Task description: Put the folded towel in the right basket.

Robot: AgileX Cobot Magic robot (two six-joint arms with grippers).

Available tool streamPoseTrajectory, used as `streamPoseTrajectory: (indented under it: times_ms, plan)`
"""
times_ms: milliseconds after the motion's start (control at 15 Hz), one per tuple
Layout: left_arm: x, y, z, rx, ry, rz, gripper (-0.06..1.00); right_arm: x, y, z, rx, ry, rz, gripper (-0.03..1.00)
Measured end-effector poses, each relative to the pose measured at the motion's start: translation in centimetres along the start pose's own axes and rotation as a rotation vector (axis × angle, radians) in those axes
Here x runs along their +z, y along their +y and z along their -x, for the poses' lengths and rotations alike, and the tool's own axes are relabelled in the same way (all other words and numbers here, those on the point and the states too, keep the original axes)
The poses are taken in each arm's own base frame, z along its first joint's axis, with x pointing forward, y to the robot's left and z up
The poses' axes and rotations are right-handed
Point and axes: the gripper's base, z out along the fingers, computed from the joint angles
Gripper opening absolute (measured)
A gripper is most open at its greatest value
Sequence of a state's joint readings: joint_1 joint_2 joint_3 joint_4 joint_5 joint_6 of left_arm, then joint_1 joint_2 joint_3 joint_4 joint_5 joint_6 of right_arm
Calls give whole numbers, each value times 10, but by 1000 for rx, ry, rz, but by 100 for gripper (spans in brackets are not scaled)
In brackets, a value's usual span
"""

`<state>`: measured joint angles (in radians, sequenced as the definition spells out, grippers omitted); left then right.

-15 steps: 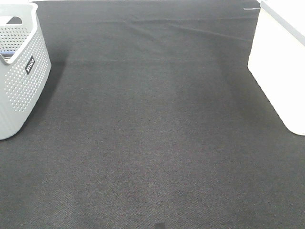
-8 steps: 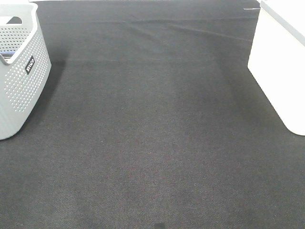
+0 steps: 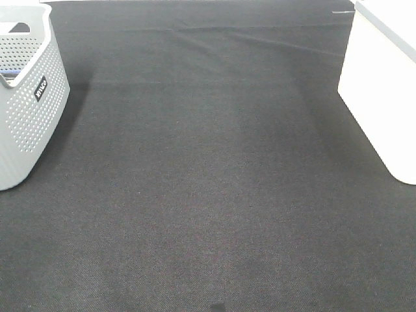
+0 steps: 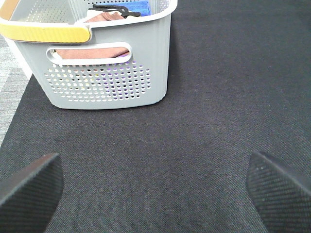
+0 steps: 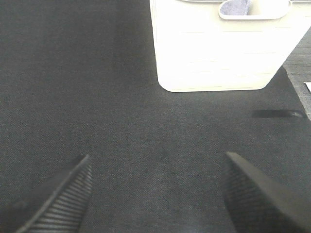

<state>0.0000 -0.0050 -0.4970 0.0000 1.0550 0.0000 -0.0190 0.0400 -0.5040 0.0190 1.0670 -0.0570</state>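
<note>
The right basket (image 3: 383, 91) is cream-white and stands at the right edge of the black mat. In the right wrist view it (image 5: 218, 53) is ahead of my right gripper (image 5: 158, 194), which is open, empty and high over the mat. A pale lavender-grey patch, which looks like the folded towel (image 5: 234, 7), shows through the basket's handle slot, inside the basket. My left gripper (image 4: 155, 189) is open and empty, a short way from the grey basket. Neither gripper shows in the exterior high view.
The grey hole-dotted basket (image 3: 29, 110) with a black label stands at the far left. In the left wrist view it (image 4: 107, 73) holds brown and blue cloths. A black mat (image 3: 208, 182) covers the table between the two baskets.
</note>
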Motion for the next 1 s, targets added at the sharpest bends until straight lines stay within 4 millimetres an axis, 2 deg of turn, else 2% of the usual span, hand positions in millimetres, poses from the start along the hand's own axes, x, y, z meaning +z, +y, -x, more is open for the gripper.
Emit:
streamPoseTrajectory:
  times_ms: [1000]
  plan:
    - [0, 0, 0, 0, 0, 0, 97, 0, 0, 0, 0, 0, 0, 70]
